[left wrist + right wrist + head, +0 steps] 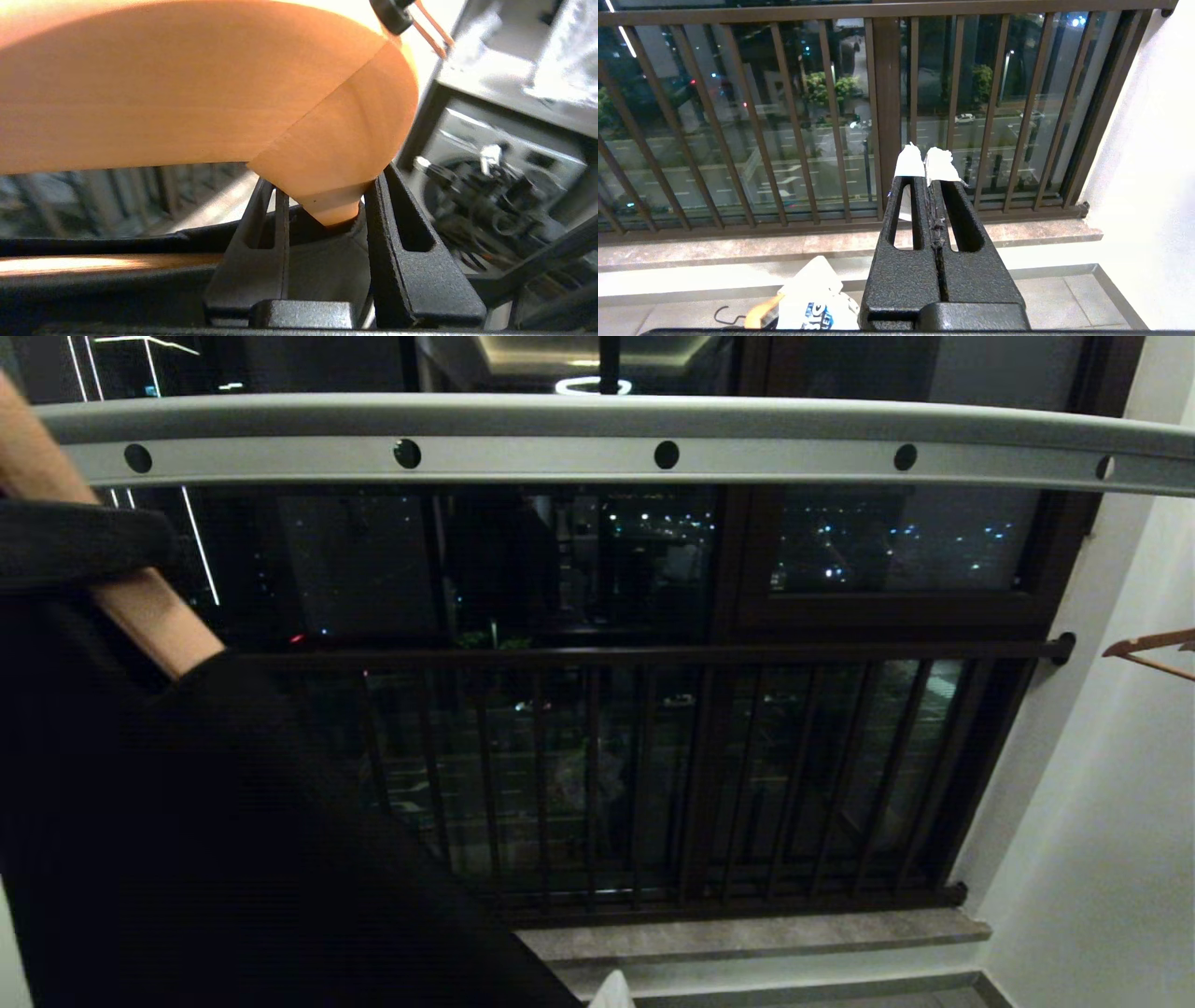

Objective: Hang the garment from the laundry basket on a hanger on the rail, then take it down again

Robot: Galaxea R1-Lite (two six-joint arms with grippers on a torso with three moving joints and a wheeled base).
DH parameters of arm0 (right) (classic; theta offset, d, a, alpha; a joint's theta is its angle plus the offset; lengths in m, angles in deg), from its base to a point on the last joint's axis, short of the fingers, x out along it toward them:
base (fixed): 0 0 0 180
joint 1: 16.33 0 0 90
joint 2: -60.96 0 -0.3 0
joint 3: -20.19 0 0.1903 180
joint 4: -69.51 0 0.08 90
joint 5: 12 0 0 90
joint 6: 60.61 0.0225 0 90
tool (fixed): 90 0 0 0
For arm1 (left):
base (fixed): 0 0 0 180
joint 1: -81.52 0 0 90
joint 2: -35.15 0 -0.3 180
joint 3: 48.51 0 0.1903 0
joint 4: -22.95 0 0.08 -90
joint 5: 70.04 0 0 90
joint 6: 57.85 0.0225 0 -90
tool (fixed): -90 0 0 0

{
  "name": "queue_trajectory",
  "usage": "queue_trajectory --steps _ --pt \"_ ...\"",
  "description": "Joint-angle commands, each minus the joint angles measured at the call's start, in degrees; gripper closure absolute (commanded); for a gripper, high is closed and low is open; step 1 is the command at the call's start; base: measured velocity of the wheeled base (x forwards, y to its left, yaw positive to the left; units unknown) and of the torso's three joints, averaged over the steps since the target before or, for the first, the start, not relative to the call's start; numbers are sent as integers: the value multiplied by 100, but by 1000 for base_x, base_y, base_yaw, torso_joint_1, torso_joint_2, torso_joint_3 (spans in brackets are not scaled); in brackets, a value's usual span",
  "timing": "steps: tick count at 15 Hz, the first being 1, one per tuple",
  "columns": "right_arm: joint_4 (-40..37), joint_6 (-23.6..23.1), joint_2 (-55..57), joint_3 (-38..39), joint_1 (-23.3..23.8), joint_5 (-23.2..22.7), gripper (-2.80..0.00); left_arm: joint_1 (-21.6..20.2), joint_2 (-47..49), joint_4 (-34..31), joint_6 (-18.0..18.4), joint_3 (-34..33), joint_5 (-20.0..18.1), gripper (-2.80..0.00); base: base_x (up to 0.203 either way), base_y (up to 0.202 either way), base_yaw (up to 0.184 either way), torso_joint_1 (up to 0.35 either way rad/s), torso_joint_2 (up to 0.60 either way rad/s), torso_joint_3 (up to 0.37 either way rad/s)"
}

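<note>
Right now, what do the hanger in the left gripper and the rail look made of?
Hanger: wood, it seems, smooth pale orange-tan with faint grain and a visible joint line; the left gripper clamps one arm partway along. Rail: probably painted or anodised metal, matte silver-grey, uniform, with round punched holes.

Hanger [187,88] clamped in the left gripper [322,205] looks like smooth, satiny wood. Gripper fingers [411,275] are rough, grainy matt black. Rail [597,439] is smooth matt metal, garment [187,859] matt black cloth.

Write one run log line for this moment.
left gripper: shut on wooden hanger | garment: on hanger | rail: bare | right gripper: shut, empty
</note>
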Motion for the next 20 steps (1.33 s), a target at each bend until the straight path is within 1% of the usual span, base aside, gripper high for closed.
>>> queue_trajectory --steps 1,3,5,7,9,12,13,14,15,17,20 --pt "2 1 0 1 0 0 0 -261 500 49 -57 56 -362 0 0 0 0 0 0 0" --pt "8 1 0 1 0 0 0 -851 760 193 -184 36 -965 0 0 0 0 0 0 0" --pt "-1 1 0 1 0 0 0 -1542 981 322 -254 29 -1694 0 0 0 0 0 0 0" --pt "8 1 0 1 0 0 0 -2294 1134 379 -286 -2 -2749 0 0 0 0 0 0 0" --pt "7 1 0 1 0 0 0 -3032 1183 400 -257 -133 -4077 0 0 0 0 0 0 0" --pt "-1 1 0 1 0 0 0 -3878 1423 531 -35 -354 -5418 0 0 0 0 0 0 0" --pt "0 1 0 1 0 0 0 -4112 1577 582 -12 -370 -5795 0 0 0 0 0 0 0" --pt "8 1 0 1 0 0 0 -4295 1747 681 7 -378 -6098 0 0 0 0 0 0 0" --pt "5 1 0 1 0 0 0 -4345 1872 820 14 -381 -6225 0 0 0 0 0 0 0" --pt "7 1 0 1 0 0 0 -4316 2093 1025 7 -335 -6277 0 0 0 0 0 0 0" --pt "4 1 0 1 0 0 0 -4030 2444 1148 19 -124 -6262 0 0 0 0 0 0 0"
